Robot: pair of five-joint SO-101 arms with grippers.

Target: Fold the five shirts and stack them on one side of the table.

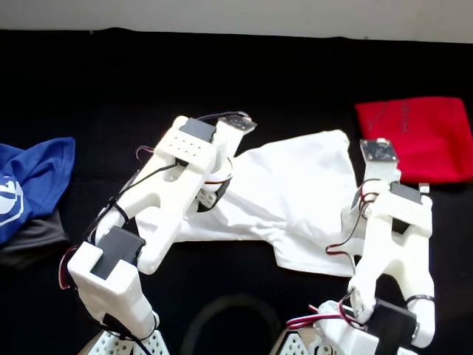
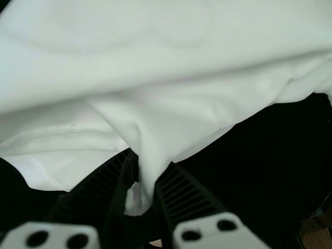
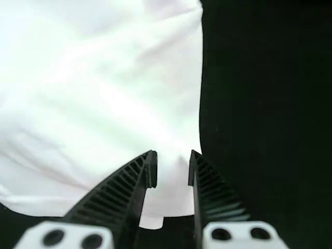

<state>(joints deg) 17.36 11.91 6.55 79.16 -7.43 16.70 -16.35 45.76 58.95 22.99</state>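
Within ribbed left hand (image 2: 149, 166) — soft, crumpled white shirt (image 2: 155, 78)

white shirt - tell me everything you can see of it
The white shirt is plain, soft-looking cloth. It lies spread and rumpled, not neatly folded, in the middle of the black table. Creases run across it, and a stitched hem shows in the left wrist view. The left arm has its jaws shut on a pinched-up fold at the shirt's left end. The right arm holds its jaws slightly apart over its right edge. It lies apart from the red shirt.
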